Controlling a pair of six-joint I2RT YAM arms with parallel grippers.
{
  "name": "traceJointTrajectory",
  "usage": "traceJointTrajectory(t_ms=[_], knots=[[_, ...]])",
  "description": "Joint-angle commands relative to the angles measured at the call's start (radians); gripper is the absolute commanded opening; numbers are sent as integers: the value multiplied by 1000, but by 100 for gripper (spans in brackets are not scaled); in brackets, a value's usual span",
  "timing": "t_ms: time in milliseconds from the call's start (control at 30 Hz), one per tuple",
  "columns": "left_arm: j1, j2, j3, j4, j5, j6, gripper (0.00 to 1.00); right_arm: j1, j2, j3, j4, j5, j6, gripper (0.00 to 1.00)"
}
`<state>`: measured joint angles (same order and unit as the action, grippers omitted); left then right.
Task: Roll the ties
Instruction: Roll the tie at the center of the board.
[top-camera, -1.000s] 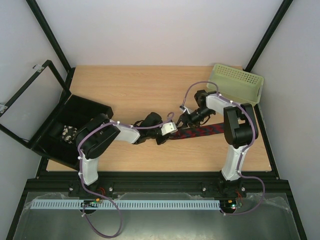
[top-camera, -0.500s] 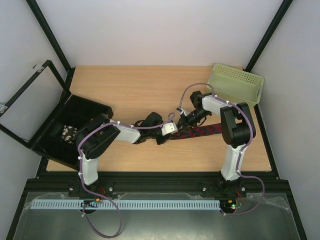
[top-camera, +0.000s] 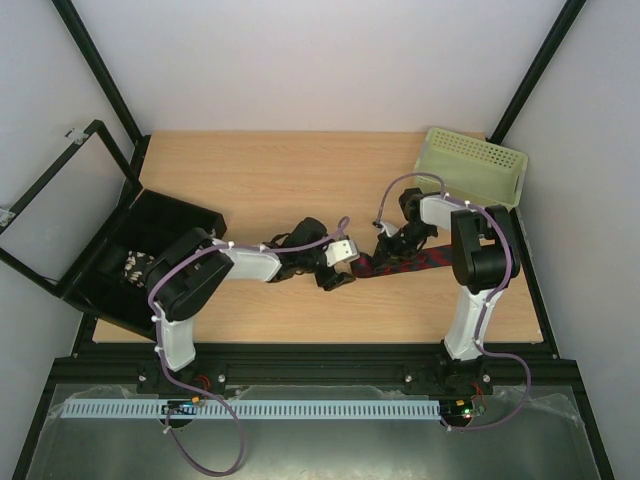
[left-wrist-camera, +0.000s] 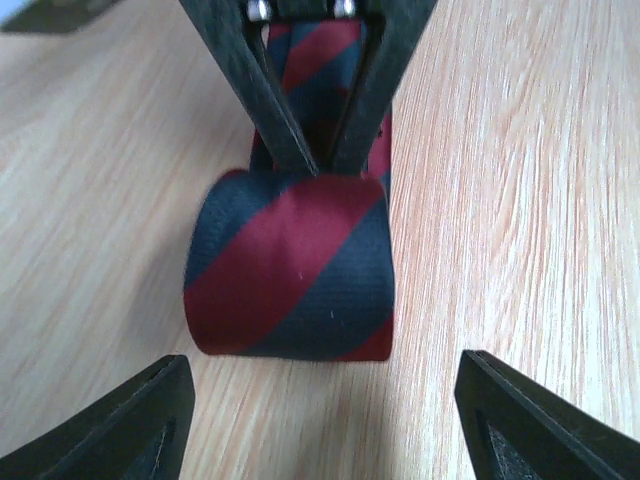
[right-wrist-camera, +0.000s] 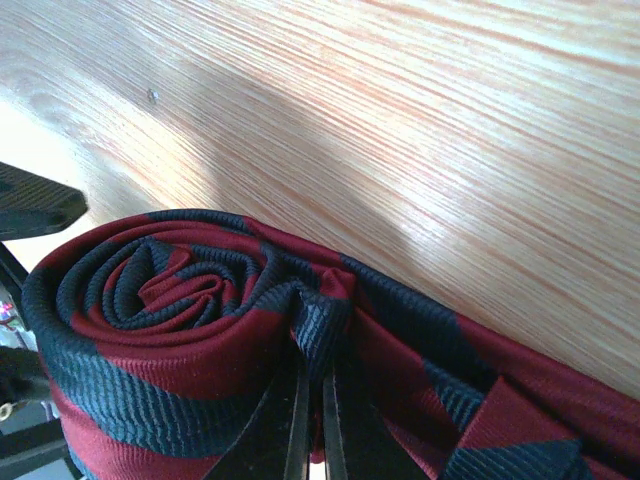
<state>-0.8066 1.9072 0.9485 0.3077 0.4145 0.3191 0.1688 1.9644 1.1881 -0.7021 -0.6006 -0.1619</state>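
Woven fabric, dark red with navy diagonal stripes: one tie (top-camera: 412, 264), partly rolled, is laid on the wooden table (top-camera: 260, 170) right of centre, between the two grippers.

Long axis: it is set left to right across the table, the right-hand end tilted slightly toward the far edge. The rolled end is pointed left; the flat, unrolled length is run out to the right beneath the right arm. The roll lies on its side, so that the spiral of its layers is seen from the right wrist.

Left gripper (left-wrist-camera: 320, 375): released. Its fingers (left-wrist-camera: 130, 420) are spread wide on either side of the roll, just beside it, and no contact with the cloth is seen.

Right gripper (right-wrist-camera: 312, 385): clenched. A fold of the tie's outer layer, where the roll meets the flat length, is pinched between its closed tips.

Black box (top-camera: 160, 225): stood open at the table's left edge, well apart from the tie.

Pale green perforated basket (top-camera: 470, 168): placed at the far right corner, beyond the right arm.
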Motion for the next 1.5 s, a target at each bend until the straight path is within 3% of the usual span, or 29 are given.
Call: traceJointTrajectory(t_ms=[0,433,633,933,1033,1200,1467], knots=[[2,-28,17,25,41,-59,76,4,55,-41,38,157,-21,1],[47,76,46,131,75,-171,76,101,90,-58,131,69,85,1],[106,40,-28,102,93,-106,72,118,127,-35,159,24,141,1],[88,60,-24,107,104,-88,61,144,126,-52,183,-31,171,1],[68,76,-6,71,77,-50,46,143,126,-36,164,-22,161,2],[67,85,-11,-51,11,29,31,98,97,26,98,-21,109,14],[67,64,-54,-127,-35,103,27,80,-16,75,-35,-206,44,42]])
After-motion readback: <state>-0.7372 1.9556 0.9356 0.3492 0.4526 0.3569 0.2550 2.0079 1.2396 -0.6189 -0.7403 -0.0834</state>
